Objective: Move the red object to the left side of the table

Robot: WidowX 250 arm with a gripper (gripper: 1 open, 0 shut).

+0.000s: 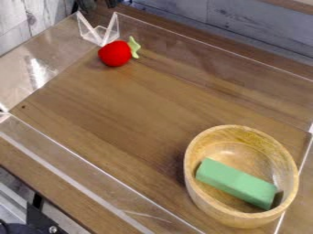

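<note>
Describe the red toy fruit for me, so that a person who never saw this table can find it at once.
On the brown wooden table, look to the far left part of the picture, diagonally opposite the round wooden bowl. There sits a small, round, bright red toy fruit. Its little green leafy tip sets it apart from the green block, which lies inside the bowl.

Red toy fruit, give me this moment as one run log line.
red toy fruit: on tabletop, released | end effector: raised, open | green block: in wooden bowl
</note>
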